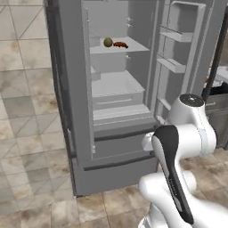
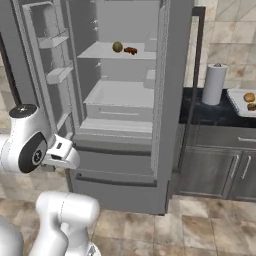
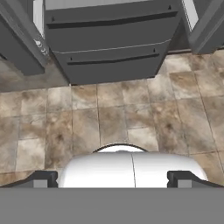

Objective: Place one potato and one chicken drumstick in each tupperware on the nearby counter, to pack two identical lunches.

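Standing before the open fridge [image 1: 111, 89], the robot has its arm folded low, and the hand view looks down at the tiled floor [image 3: 109, 122] and the fridge's bottom drawers [image 3: 109, 48]. The gripper [image 3: 113, 178] has its two fingertips [image 3: 43, 178] spread wide apart, with nothing between them.

One potato [image 1: 107, 42] and one drumstick [image 1: 120, 44] lie side by side on an upper fridge shelf [image 1: 133, 46], close together but seemingly not touching. They appear in the right base view as well, at [image 2: 117, 47] and [image 2: 130, 50].

By the look of it, the potato is firm and rounded, likely to roll if nudged, so a hold across its middle should suit it best. The drumstick is probably softer and perhaps slippery; taking it across the thick meaty end looks safer than pinching the thin bone end. Neither looks heavy or fragile.

The right base view shows what the left one does not: a dark counter [image 2: 200, 112] beside the fridge, with a paper towel roll [image 2: 214, 84] and a white container [image 2: 235, 102] at the frame's edge that already holds a potato-like piece and something darker. Whether a second container stands beyond it cannot be told. The left base view gives the clearer look at the inner shelves of the right-hand door [image 1: 178, 67].
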You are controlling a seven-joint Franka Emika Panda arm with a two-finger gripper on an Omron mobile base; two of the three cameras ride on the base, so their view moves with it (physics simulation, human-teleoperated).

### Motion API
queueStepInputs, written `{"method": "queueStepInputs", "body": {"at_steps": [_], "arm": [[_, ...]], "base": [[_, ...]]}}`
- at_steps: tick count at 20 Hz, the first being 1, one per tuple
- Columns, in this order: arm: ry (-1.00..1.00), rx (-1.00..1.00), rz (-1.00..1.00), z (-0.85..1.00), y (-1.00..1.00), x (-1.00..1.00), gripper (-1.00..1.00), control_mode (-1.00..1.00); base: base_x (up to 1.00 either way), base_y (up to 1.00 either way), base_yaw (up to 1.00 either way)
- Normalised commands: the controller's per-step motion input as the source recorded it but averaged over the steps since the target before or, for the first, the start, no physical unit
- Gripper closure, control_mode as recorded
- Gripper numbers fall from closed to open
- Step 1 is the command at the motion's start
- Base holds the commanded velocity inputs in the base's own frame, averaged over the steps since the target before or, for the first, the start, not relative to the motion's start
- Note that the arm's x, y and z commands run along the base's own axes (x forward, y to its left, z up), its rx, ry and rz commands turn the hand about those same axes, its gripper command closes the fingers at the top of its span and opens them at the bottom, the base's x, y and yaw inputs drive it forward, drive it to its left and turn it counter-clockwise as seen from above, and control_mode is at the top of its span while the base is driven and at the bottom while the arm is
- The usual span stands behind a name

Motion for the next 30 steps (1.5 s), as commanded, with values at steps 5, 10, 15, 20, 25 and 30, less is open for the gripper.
{"method": "queueStepInputs", "body": {"at_steps": [5, 10, 15, 20, 25, 30], "arm": [[0.00, 0.00, 0.00, 0.00, 0.00, 0.00, -1.00, 1.00], [0.00, 0.00, 0.00, 0.00, 0.00, 0.00, -1.00, 1.00], [0.00, 0.00, 0.00, 0.00, 0.00, 0.00, -1.00, 1.00], [0.00, 0.00, 0.00, 0.00, 0.00, 0.00, -1.00, 1.00], [0.00, 0.00, 0.00, 0.00, 0.00, 0.00, -1.00, 1.00], [0.00, 0.00, 0.00, 0.00, 0.00, 0.00, -1.00, 1.00]], "base": [[0.42, -0.53, -0.03], [0.49, -0.02, 0.00], [0.72, 0.31, 0.00], [0.81, 0.20, 0.00], [0.86, 0.28, 0.00], [0.72, 0.33, 0.00]]}}
